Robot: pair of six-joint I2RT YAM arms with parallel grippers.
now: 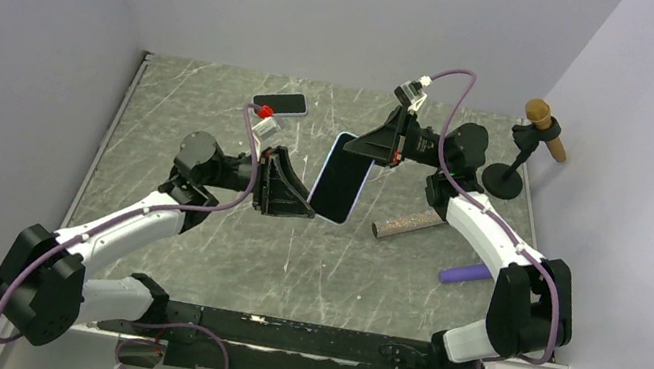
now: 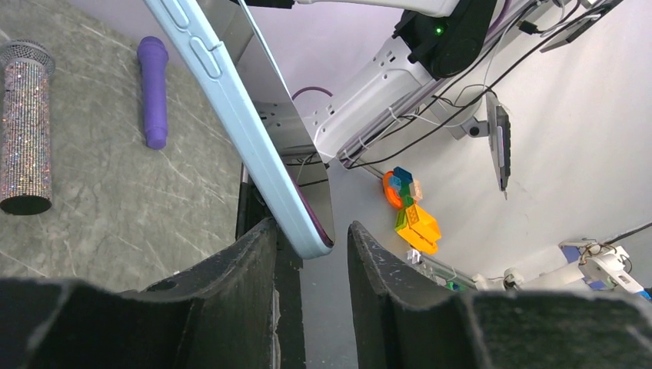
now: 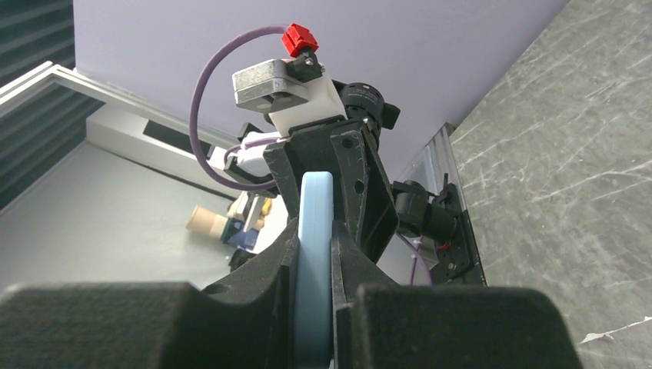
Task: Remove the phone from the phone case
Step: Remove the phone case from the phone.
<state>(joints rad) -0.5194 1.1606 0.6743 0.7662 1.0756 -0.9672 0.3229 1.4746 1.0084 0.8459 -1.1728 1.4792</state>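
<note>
Aloft over the table (image 1: 288,269), the cased phone (image 1: 341,179) runs far to near between the arms; right gripper (image 1: 368,147) pinches its far end, left gripper (image 1: 301,202), fingers spread, straddles the near corner, not gripping

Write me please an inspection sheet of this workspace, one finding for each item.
Surface: grey marble table, white veins.
Job's things: phone in light blue case, held in air between both arms.
Clutter: glitter microphone, purple microphone, microphone on stand, dark slab.
Grippers: right gripper shut on case edge; left gripper open around its lower corner.
Cables: purple cable on each arm.
Surroundings: pale walls on three sides.
</note>
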